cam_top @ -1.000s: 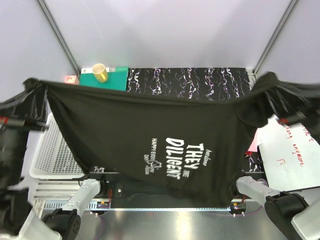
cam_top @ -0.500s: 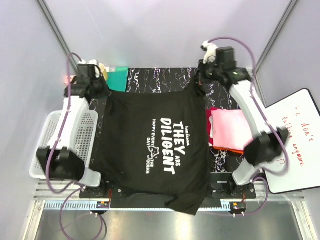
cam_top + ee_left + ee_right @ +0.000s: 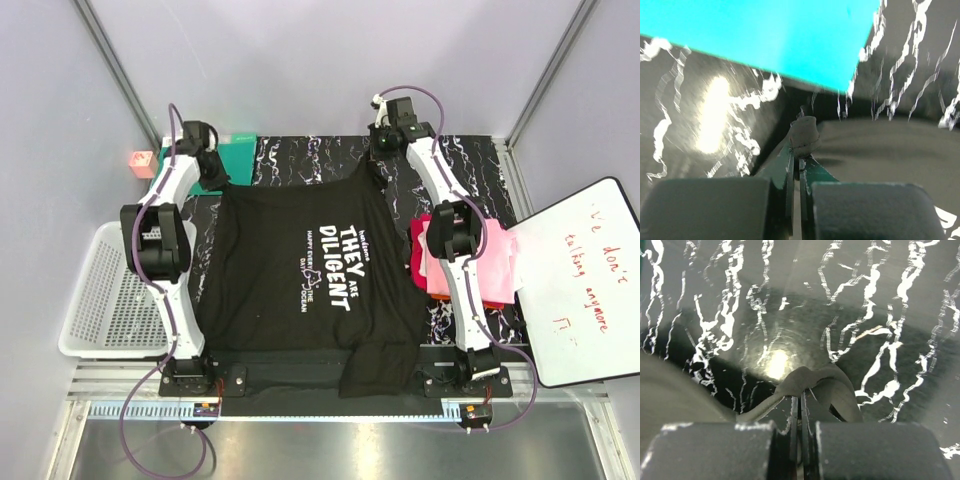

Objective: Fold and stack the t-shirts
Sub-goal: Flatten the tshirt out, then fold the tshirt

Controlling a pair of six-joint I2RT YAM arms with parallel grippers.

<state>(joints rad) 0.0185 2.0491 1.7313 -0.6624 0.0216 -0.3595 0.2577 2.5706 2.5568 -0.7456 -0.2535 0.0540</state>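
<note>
At the centre of the top view, the black t-shirt lies spread on the bench, lettering upward and collar end toward the right edge of the frame. Both arms reach out low to the far side.

1. Grip state. The left fingers are closed on a pinch of black cloth at the upper left corner of the shirt, just beside the green mat. The right fingers are closed on a bunched fold at the upper right corner. Neither corner has been let go.

2. Change from the earlier frames. One second ago the shirt was stretched taut in the air, close under the camera, and hid most of the bench. Half a second ago it hung from raised arms, a sleeve trailing over the near edge. It is now down and largely flat, and the arms have dropped with it.

3. Meaning for the task. The lay-out step appears nearly complete; no fold has been made yet. The sleeve at the lower right drapes past the near edge of the bench and will probably need drawing back.

4. Other items. The folded shirts, pink over red, sit at the right of the frame, touching the black shirt's right edge. The white basket stands at the left.
</note>
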